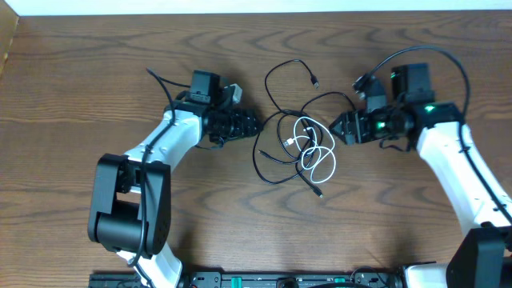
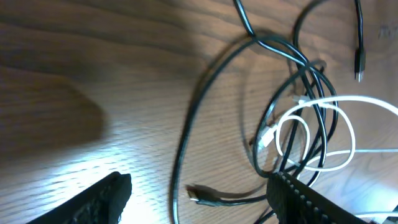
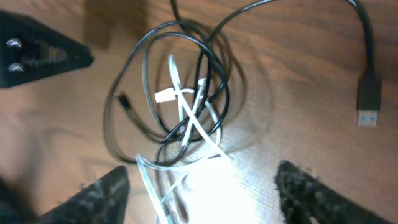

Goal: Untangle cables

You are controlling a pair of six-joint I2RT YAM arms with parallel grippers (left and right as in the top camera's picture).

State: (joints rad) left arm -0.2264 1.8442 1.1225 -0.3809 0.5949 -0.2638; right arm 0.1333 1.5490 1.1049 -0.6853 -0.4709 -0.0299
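Cables [image 1: 306, 144]: black and white tangle on table [image 1: 80, 80], crossings hard to trace. Left gripper [image 1: 258, 124], right gripper [image 1: 334, 128]: both jaws apart, empty.

The tabletop [image 1: 80, 80] is brown wood grain with a soft sheen. The black cables [image 2: 272, 45] look smooth and rubbery, the white cable [image 2: 360, 99] glossy plastic. The pads [image 3: 305, 190] of the right pincer [image 3: 202, 186] are rough, matt black.
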